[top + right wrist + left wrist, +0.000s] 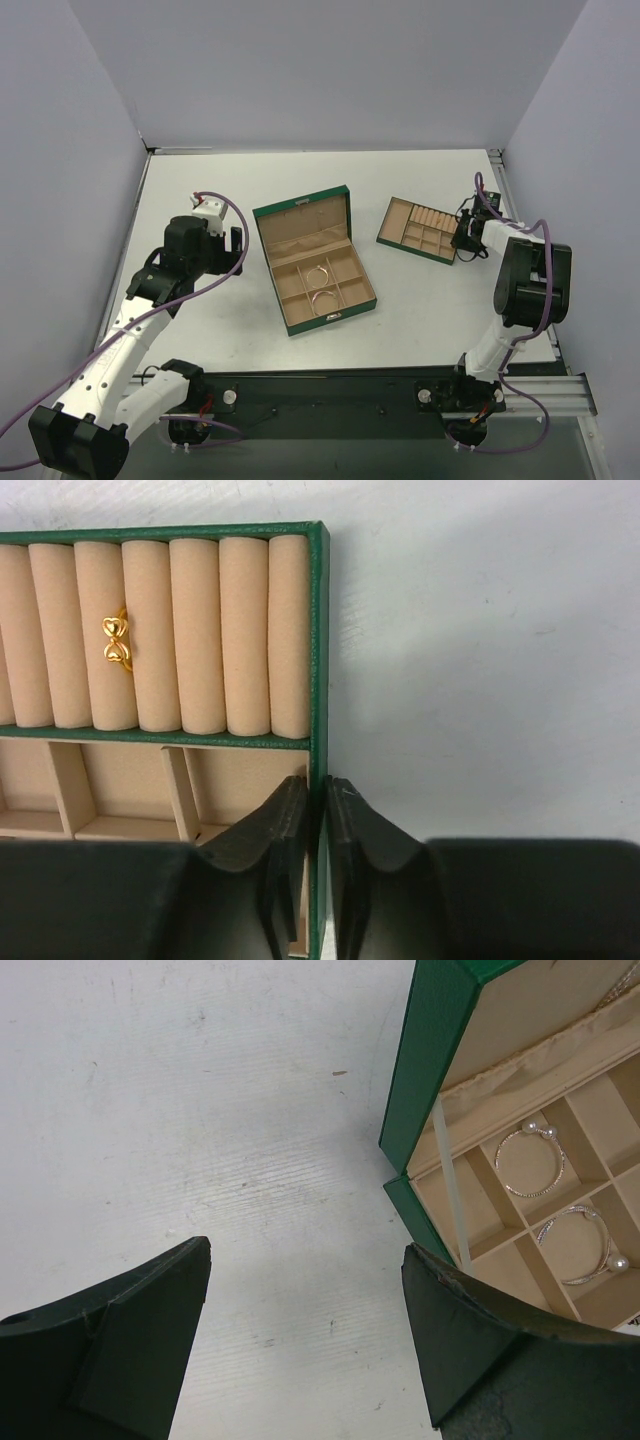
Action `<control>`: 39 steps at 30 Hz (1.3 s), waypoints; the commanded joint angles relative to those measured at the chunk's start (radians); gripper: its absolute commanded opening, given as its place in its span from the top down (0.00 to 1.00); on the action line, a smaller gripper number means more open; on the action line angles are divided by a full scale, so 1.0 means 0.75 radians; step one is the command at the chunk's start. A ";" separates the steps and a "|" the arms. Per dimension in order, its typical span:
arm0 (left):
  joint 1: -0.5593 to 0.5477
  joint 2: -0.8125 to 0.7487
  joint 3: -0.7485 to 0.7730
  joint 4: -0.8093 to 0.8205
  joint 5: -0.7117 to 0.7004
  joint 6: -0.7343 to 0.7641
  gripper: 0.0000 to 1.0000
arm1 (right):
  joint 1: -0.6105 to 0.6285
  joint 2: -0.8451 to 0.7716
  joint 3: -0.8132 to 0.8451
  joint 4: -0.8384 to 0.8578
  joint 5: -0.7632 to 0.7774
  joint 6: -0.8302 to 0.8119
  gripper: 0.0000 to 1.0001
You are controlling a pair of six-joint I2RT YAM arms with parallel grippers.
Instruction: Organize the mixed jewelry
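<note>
The green box [300, 200] lies open in the middle of the table, and two silvery wire bangles [530, 1160] [582, 1248] rest in neighbouring tan compartments. A small gold ring [117, 643] sits tucked between the ring rolls of the small green tray [318, 630] at the right. My right gripper [317, 780] is shut on that tray's right wall, one finger inside and one outside. My left gripper [305, 1245] hangs open over bare table just left of the box, holding nothing. The chain is visible in the box's lid.
The small green tray [415, 252] sits close to the table's right edge, with my right arm [530, 280] bent beside it. Grey walls enclose the table on three sides. White tabletop stretches left of the box under my left gripper [234, 241].
</note>
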 commanded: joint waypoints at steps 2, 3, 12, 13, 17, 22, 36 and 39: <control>0.004 -0.008 0.006 0.043 0.016 0.018 0.13 | -0.004 0.010 0.015 -0.061 0.018 0.004 0.68; 0.006 -0.008 0.006 0.041 0.016 0.018 0.13 | -0.006 0.008 0.013 -0.061 0.023 0.010 0.66; 0.006 -0.008 0.006 0.041 0.016 0.018 0.13 | -0.040 -0.008 -0.012 -0.001 0.014 0.055 0.68; 0.006 -0.008 0.008 0.041 0.018 0.018 0.13 | -0.042 -0.002 -0.006 -0.016 0.012 0.057 0.70; 0.006 -0.002 0.006 0.041 0.020 0.018 0.13 | -0.044 0.010 0.009 -0.030 0.004 0.053 0.81; 0.006 -0.006 0.006 0.041 0.018 0.018 0.13 | -0.046 0.010 0.007 -0.030 -0.002 0.055 0.90; 0.006 -0.012 0.006 0.041 0.020 0.020 0.13 | -0.014 -0.002 -0.003 -0.026 -0.035 -0.012 1.00; 0.006 -0.012 0.006 0.041 0.020 0.020 0.13 | 0.013 -0.010 -0.007 -0.026 -0.047 -0.059 1.00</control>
